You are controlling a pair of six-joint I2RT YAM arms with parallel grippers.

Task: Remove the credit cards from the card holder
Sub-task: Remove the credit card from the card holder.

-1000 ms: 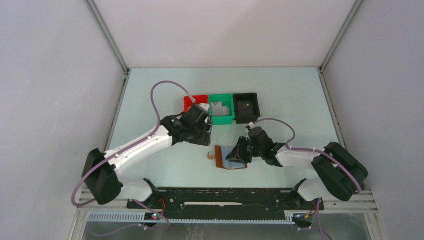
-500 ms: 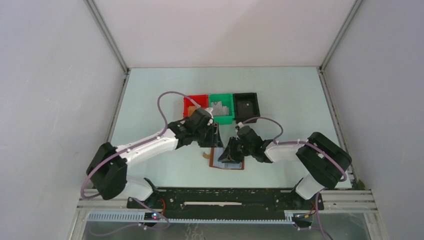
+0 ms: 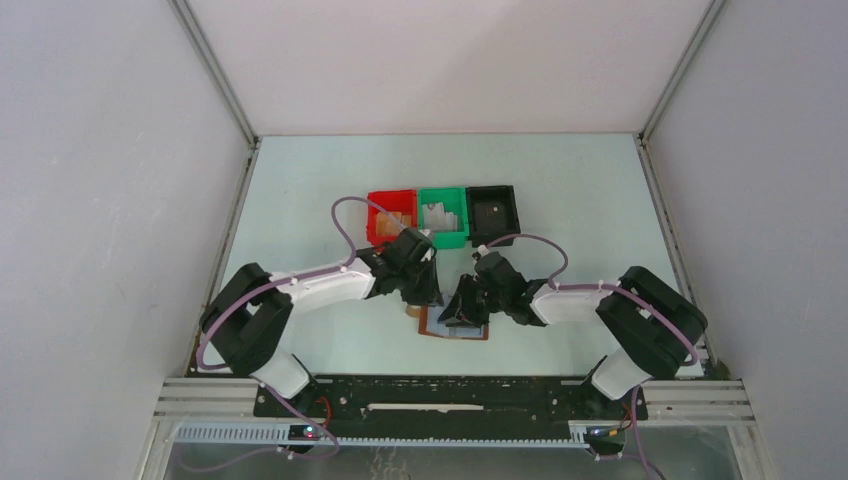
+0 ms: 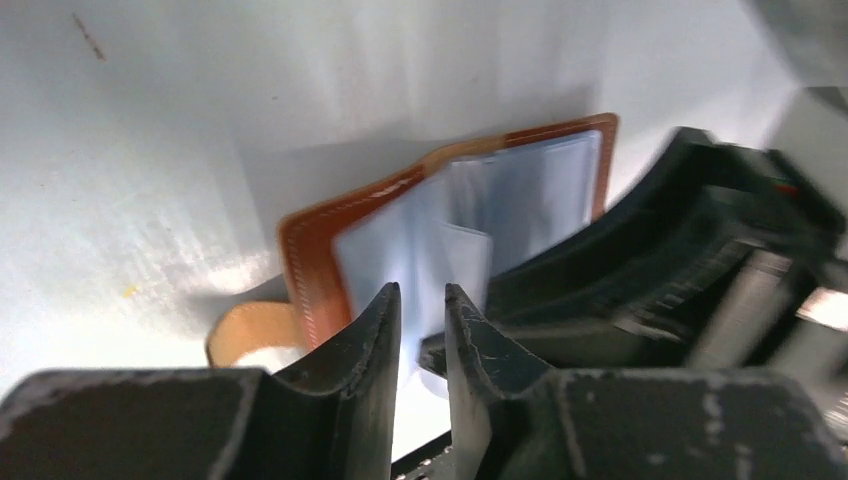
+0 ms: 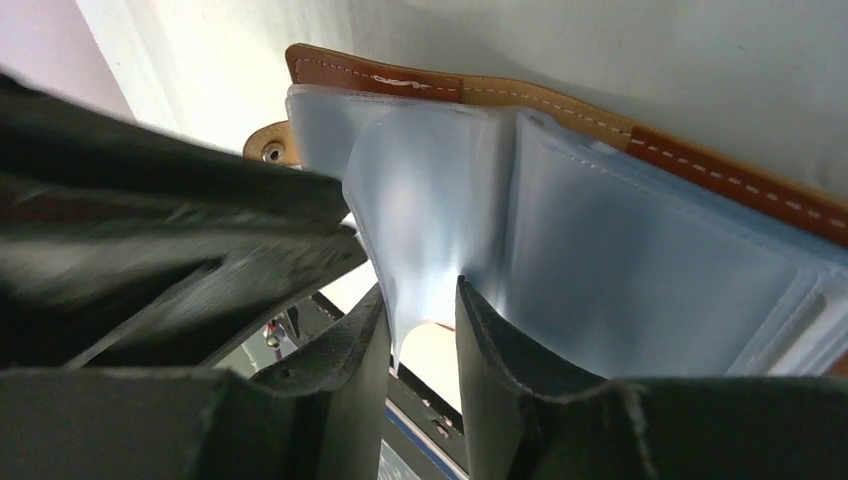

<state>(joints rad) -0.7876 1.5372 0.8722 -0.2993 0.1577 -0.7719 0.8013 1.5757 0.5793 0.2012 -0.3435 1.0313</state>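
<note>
Grippers (left (image 4: 418,330), right (image 5: 422,330)) meet over card holder (image 5: 640,260).

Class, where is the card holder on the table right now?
In the top view the card holder lies open near the table's middle, just in front of the green bin, with the left pincer and right pincer both at it.
</note>
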